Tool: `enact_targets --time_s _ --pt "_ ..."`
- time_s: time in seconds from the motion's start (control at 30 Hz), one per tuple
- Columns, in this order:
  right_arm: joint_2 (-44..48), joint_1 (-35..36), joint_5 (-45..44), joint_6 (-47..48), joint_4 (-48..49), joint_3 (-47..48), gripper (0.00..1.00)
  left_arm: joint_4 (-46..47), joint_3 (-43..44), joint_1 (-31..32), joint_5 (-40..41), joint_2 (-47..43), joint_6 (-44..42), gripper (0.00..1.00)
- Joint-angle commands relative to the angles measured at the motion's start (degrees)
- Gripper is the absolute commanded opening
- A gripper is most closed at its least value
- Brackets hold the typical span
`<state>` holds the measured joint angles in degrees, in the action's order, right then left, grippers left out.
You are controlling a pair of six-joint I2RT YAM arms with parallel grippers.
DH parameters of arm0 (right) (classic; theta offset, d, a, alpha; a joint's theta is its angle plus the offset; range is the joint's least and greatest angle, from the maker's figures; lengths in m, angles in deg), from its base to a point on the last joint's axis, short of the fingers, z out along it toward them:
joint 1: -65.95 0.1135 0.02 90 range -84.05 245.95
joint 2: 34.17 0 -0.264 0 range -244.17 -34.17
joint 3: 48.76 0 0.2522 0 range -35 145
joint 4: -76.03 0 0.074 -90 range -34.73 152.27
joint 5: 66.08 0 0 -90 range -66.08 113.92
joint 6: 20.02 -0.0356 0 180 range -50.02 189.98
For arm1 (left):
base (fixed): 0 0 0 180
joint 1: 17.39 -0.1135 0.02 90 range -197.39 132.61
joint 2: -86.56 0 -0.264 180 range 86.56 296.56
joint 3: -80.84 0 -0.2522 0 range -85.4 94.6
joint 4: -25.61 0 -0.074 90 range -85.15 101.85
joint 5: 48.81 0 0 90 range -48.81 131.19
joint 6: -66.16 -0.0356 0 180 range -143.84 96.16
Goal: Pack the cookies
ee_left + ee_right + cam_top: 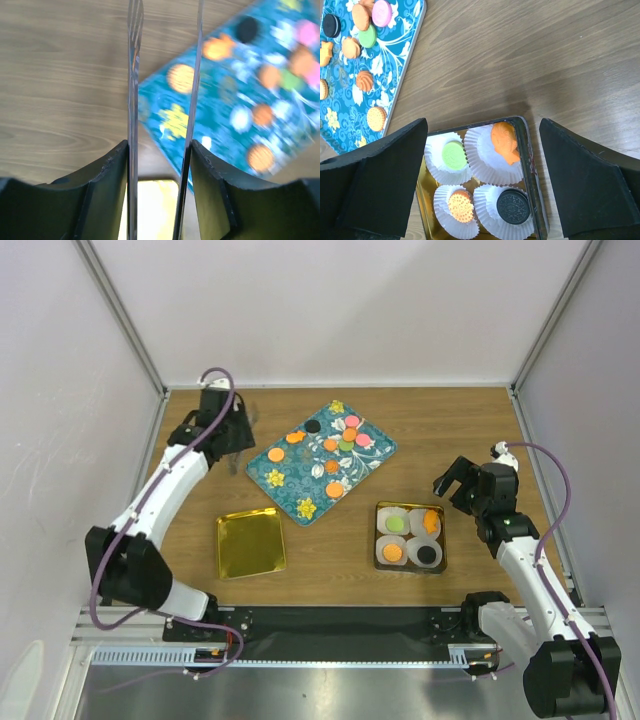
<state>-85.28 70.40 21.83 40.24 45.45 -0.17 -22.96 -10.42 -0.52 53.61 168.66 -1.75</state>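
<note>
Loose cookies in orange, green, pink and black lie on the teal floral tray; they also show in the left wrist view and the right wrist view. A tin box holds four white paper cups, each with one cookie: green, orange, orange, black. My left gripper holds metal tongs, whose blades hover over the tray's left corner. My right gripper hangs open above the box, holding nothing.
A gold lid lies on the wooden table in front of the tray, left of the box. White walls and metal posts close in the table at the back and both sides. The arm bases sit at the near edge.
</note>
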Motion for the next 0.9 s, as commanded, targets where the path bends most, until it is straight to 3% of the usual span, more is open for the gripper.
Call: enact_targets --time_s 0.0,0.3,0.5,0.87 --pt "0.22 -0.23 0.86 0.73 1.26 0.85 1.00 3.95 -0.36 -6.99 -3.11 3.84 0.85 0.55" --pt "-0.39 -0.40 1.47 0.73 1.44 0.68 1.00 5.98 0.78 -18.86 -3.64 17.72 1.29 0.56" --pt "-0.48 -0.32 1.12 0.82 1.44 0.77 0.99 5.72 2.27 -20.99 -3.11 24.58 0.85 0.56" --pt "-1.36 -0.32 1.30 0.73 1.79 0.68 1.00 6.42 2.45 -21.96 -2.76 28.46 0.77 0.64"
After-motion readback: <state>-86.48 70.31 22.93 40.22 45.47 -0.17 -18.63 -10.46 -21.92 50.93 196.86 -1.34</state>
